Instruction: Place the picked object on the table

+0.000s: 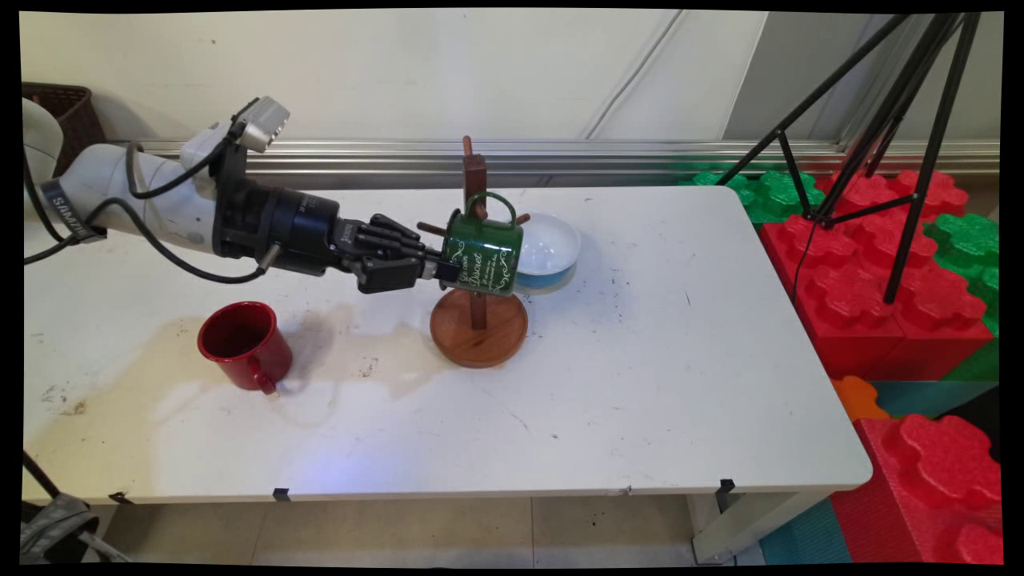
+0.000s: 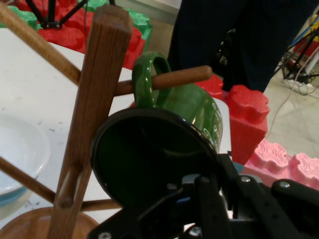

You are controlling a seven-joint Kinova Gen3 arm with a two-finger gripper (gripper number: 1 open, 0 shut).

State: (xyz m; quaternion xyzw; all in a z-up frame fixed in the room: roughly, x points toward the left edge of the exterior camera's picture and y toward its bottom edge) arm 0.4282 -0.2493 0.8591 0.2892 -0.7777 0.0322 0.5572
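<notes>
One green mug (image 1: 482, 258) hung by its handle on a peg of the wooden mug tree (image 1: 478, 320), mid-table; my gripper (image 1: 436, 270) was clamped on its rim. Judged: unhanging step; next needs lifting off the peg.

A glossy green mug (image 1: 484, 254) with pale lettering hangs a little above the middle of the main view, tipped on its side, mouth toward the left. The black gripper (image 1: 445, 270) pinches its rim, one finger inside the dark mouth. The mug's handle (image 2: 149, 79) is looped over a peg (image 2: 174, 78) of the wooden mug tree (image 1: 478, 240), whose round base (image 1: 478, 328) sits on the white table (image 1: 640, 384) just below.
</notes>
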